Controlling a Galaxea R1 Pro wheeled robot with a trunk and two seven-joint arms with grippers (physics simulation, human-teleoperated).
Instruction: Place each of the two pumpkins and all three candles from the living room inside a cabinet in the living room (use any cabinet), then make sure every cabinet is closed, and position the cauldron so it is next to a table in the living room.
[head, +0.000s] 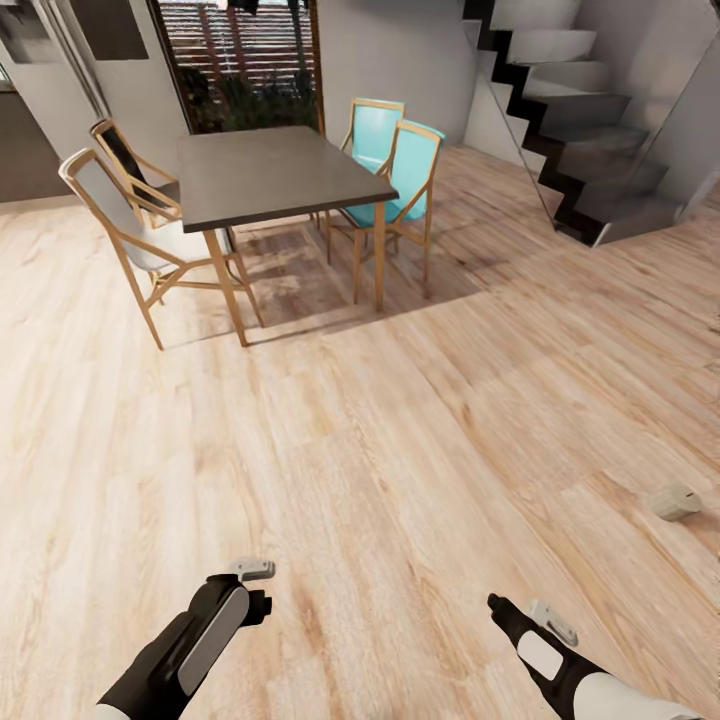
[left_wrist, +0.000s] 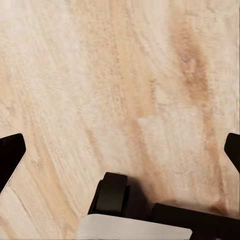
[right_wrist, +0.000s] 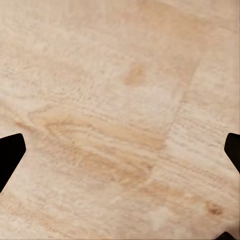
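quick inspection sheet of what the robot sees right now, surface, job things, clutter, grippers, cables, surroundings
surface: light wood plank floor; both wrist views look down on its bare planks.
job's things: one cream-white candle lying on its side on the floor, ahead of the right arm; pumpkins, cauldron and cabinet nothing seen.
clutter: nothing seen.
grippers: left gripper open and holding nothing, over the floor; right gripper open and holding nothing, over the floor.
cables: nothing seen.
surroundings: dark-topped dining table with two turquoise chairs and one pale chair and one black-backed chair; staircase at far right; slatted window behind the table.
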